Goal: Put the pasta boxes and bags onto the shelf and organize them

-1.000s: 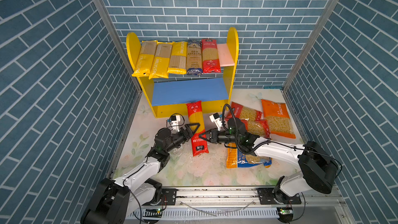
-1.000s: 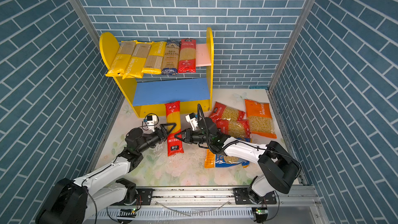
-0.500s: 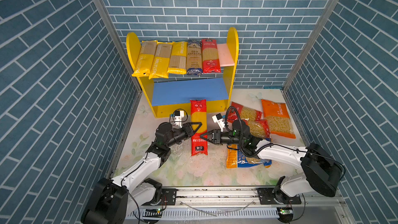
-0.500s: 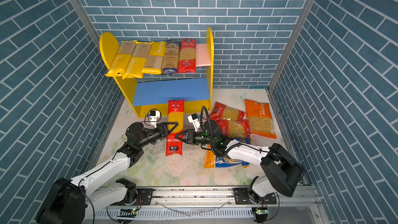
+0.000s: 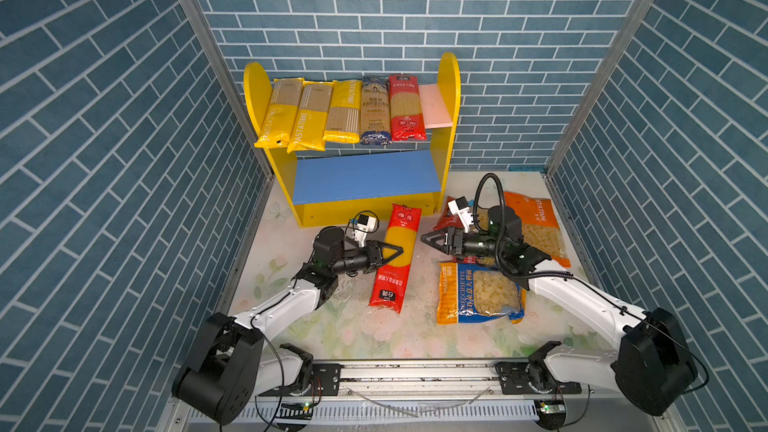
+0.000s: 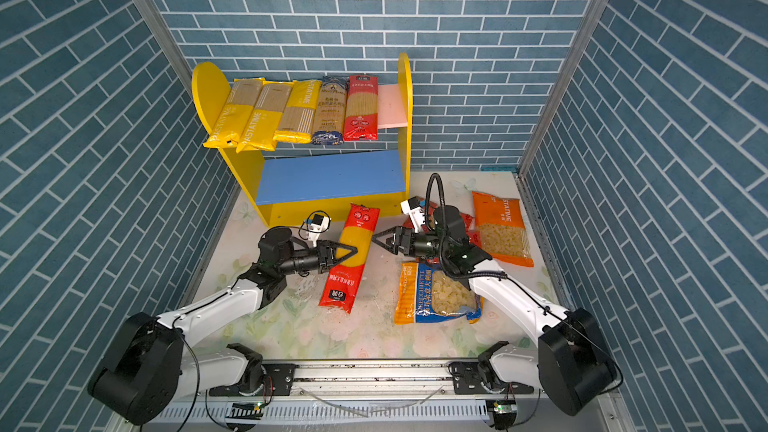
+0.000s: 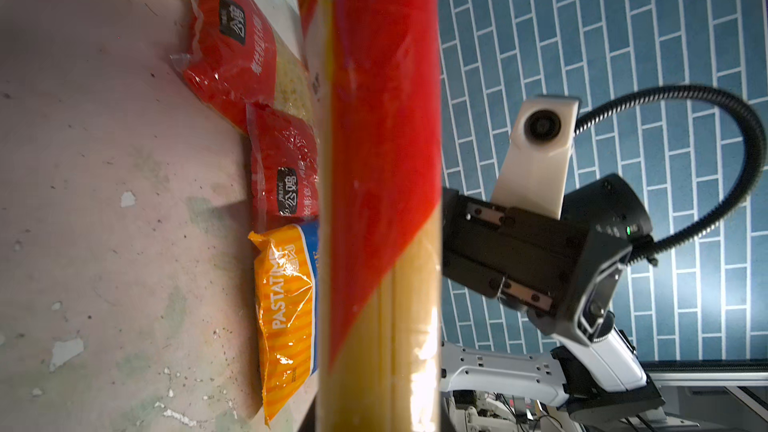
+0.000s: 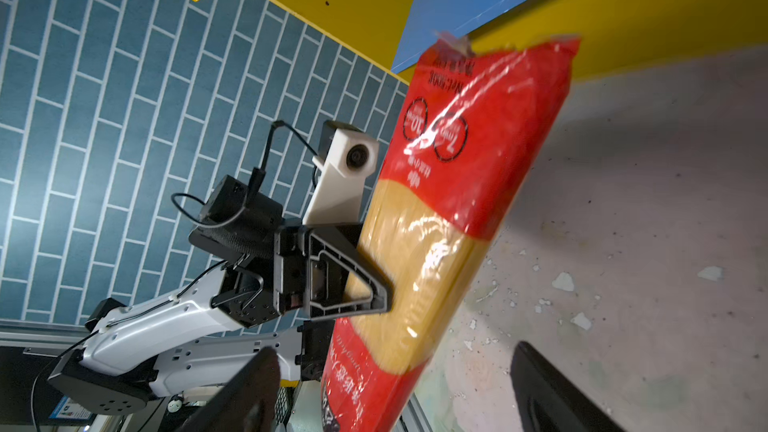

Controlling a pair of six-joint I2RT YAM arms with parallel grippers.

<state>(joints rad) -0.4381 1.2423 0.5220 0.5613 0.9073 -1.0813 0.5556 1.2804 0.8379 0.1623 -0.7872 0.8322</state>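
Both top views: left gripper (image 5: 394, 252) reaching in from 9 o'clock and pinching the red spaghetti pack (image 5: 402, 230) at mid-length. Long axis from 1 o'clock down to 7 o'clock, upper end just in front of the shelf (image 5: 451, 89) at 12 o'clock. Right gripper (image 5: 427, 238) at the pack's 3 o'clock, spread wide, clear of the wrap. Pink board (image 6: 392, 105) bare only at its 3 o'clock end, beside five packs already laid. Blue board (image 6: 328, 176) bare. Short-pasta bags (image 6: 500, 230) lying on the tabletop (image 6: 291, 326) around 3 to 4 o'clock.

Left wrist view: pack (image 7: 382, 139) filling the middle, own fingers hidden, grip not readable here.

Right wrist view: one left finger (image 8: 361, 280) pressed flat on the yellow stretch of the pack (image 8: 457, 184). Own fingers (image 8: 548, 392) wide apart, holding nothing.

Judged a handover just finished, pass back to the right gripper next. Keep the pinch firm near the balance point, since slick film may pivot. Bring the right gripper back to the pack's upper end and close on it first. Lift clear, level the pack, point it at 12 o'clock, then slide it into the pink gap.

Against a second ago: roles swapped, then right claw clamped on the pack and left claw spread beside it. Upper end swung from about 12 toward 1 o'clock.
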